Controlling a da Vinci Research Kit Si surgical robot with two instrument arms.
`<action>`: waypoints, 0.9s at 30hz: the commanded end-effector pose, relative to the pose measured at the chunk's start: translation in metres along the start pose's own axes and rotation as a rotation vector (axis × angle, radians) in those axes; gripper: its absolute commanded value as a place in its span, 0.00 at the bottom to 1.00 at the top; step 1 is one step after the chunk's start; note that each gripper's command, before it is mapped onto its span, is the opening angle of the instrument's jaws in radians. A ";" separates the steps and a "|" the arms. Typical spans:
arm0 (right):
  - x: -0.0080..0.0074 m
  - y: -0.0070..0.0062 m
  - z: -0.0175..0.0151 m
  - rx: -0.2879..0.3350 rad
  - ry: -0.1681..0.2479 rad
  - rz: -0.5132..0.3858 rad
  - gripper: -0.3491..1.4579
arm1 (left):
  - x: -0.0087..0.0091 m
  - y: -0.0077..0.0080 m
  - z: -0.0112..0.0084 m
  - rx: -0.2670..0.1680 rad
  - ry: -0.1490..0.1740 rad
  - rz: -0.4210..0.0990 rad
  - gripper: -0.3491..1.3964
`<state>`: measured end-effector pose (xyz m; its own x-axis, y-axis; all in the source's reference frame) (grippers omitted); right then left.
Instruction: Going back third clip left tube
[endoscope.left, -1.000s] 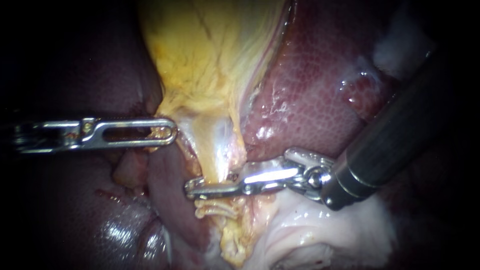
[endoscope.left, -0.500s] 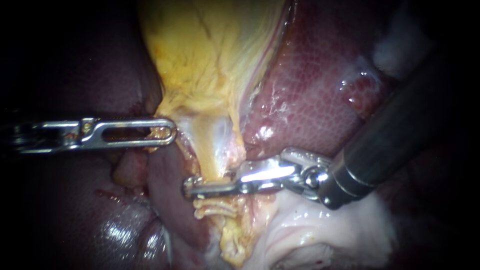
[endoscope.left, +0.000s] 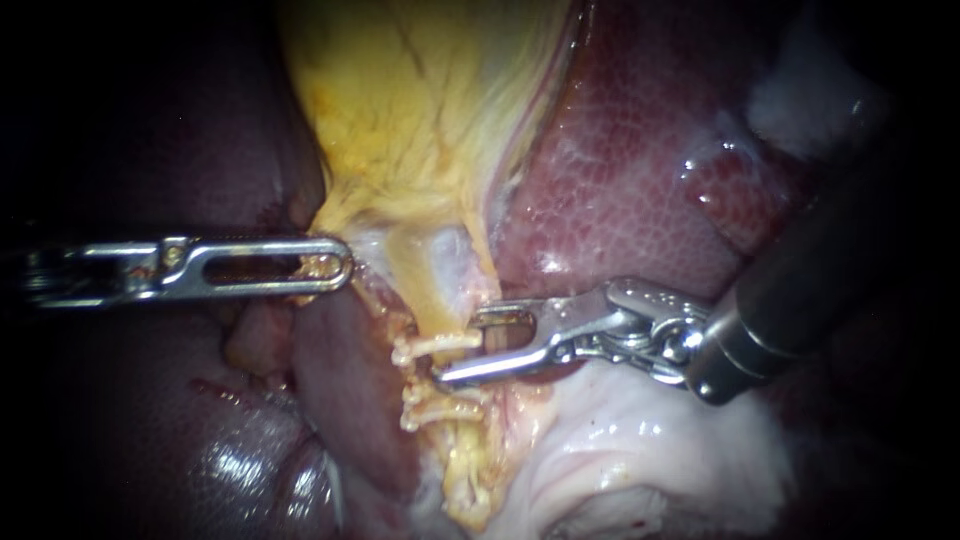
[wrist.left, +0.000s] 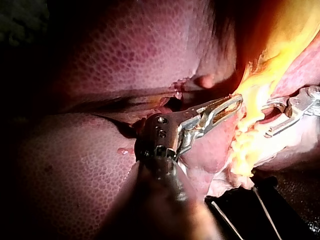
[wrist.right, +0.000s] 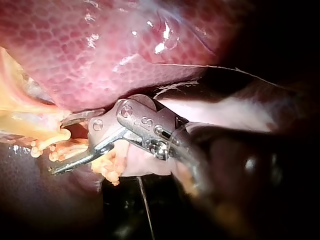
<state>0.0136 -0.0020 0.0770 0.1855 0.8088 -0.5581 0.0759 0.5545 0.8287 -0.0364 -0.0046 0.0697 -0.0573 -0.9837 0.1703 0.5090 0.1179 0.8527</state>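
- The tube (endoscope.left: 425, 305) carried clips (endoscope.left: 428, 347) one after another, with little bare length between them.
- Left of the tube, the left instrument (endoscope.left: 335, 265), its claw closed on the edge of the yellow tissue (endoscope.left: 400, 170), barred that side.
- Right of the tube, the right instrument (endoscope.left: 462, 348) filled the approach, its claw parted just beside the tube.
- Above and right of the tube, the liver (endoscope.left: 640, 190) crowded close.
- Below and right of the tube lay pale tissue (endoscope.left: 650, 450).

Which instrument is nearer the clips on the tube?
Right. The right instrument has open jaws just beside the clips; the left instrument grips tissue farther off, up-left.
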 end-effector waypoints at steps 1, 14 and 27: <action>0.0002 -0.0002 -0.0005 0.003 -0.001 -0.005 0.52 | 0.0000 0.0000 0.0000 0.000 0.000 0.000 0.00; 0.0070 -0.0047 -0.0093 -0.001 0.015 -0.125 0.52 | 0.0000 0.0000 0.0002 -0.001 -0.001 0.000 0.00; 0.0088 -0.0060 -0.0114 0.000 0.034 -0.161 0.52 | 0.0025 0.0011 0.0040 -0.001 -0.004 0.015 0.00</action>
<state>0.0036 0.0040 0.0666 0.1374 0.7154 -0.6850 0.1017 0.6778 0.7282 -0.0400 -0.0067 0.0736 -0.0509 -0.9816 0.1842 0.5113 0.1328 0.8491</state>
